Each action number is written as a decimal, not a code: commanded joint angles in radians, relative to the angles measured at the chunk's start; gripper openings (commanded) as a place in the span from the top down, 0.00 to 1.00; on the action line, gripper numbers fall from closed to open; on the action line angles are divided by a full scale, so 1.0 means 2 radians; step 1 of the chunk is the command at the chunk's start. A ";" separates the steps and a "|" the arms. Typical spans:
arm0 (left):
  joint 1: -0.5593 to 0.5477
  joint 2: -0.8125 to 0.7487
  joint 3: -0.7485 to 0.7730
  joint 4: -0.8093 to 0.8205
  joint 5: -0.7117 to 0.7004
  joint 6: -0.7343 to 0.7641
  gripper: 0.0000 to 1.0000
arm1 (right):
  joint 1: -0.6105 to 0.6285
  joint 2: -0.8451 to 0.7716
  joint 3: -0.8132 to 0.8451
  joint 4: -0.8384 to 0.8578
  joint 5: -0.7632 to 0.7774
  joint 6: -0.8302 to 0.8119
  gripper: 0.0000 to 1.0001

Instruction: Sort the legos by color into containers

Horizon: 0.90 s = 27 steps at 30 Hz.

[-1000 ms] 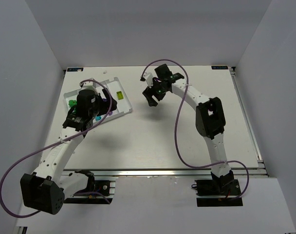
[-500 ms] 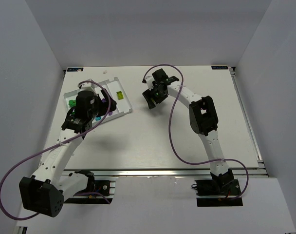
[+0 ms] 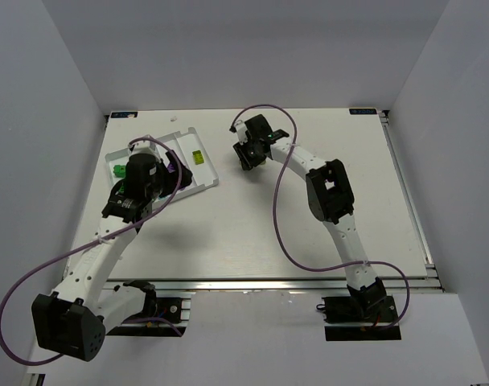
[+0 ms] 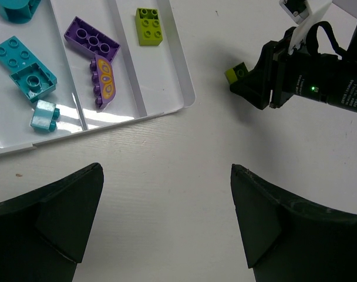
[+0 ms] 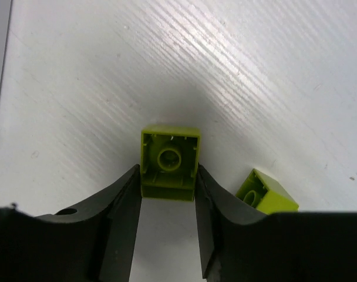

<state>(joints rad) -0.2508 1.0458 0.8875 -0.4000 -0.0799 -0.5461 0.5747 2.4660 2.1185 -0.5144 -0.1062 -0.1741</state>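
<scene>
A yellow-green lego [image 5: 169, 170] lies hollow side up on the table, and my right gripper [image 5: 167, 174] is shut on it, both fingers pressed against its sides. A second yellow-green lego [image 5: 266, 192] lies just to its right, partly hidden behind the right finger. From above, my right gripper [image 3: 246, 157] is down on the table right of the white tray [image 3: 160, 145]. My left gripper [image 4: 165, 170] hangs open over bare table near the tray's corner [image 4: 184, 100]. The tray's containers hold a yellow-green lego [image 4: 149, 26], cyan legos [image 4: 23, 61] and purple pieces [image 4: 91, 44].
A dark green lego [image 3: 117, 170] shows at the tray's left end. White walls close in the table on three sides. A metal rail [image 3: 269, 284] runs along the near edge by the arm bases.
My right gripper has moved left and down to the table and its jaws have closed in on the yellow-green lego. The left arm has hardly moved.
</scene>
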 commanded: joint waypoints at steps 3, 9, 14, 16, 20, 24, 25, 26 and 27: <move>0.000 -0.027 -0.014 0.000 -0.008 -0.010 0.02 | 0.003 0.010 0.014 0.032 0.022 0.000 0.70; 0.000 -0.027 -0.022 0.012 -0.005 -0.009 0.02 | 0.003 -0.039 -0.034 0.077 -0.016 -0.020 1.00; 0.000 -0.028 -0.026 0.026 -0.006 -0.008 0.02 | 0.012 -0.100 -0.084 0.127 -0.086 -0.037 1.00; 0.000 -0.027 -0.026 0.028 -0.008 -0.008 0.02 | 0.017 -0.110 -0.094 0.139 -0.124 -0.042 1.00; 0.000 -0.029 -0.028 0.027 -0.009 -0.006 0.02 | 0.026 -0.113 -0.083 0.138 -0.201 -0.048 1.00; 0.000 -0.039 -0.032 0.025 -0.012 -0.006 0.02 | 0.038 -0.106 -0.084 0.167 -0.231 -0.030 1.00; 0.000 -0.041 -0.033 0.024 -0.013 -0.006 0.02 | 0.040 -0.102 -0.079 0.179 -0.228 -0.026 1.00; 0.000 -0.044 -0.033 0.024 -0.014 -0.006 0.02 | 0.043 -0.090 -0.073 0.182 -0.224 -0.024 1.00; 0.000 -0.045 -0.034 0.022 -0.014 -0.006 0.02 | 0.049 -0.085 -0.067 0.184 -0.218 -0.020 1.00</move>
<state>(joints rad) -0.2508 0.9936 0.8284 -0.3637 -0.0937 -0.5587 0.6533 2.2845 1.9350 -0.2203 -0.4976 -0.2363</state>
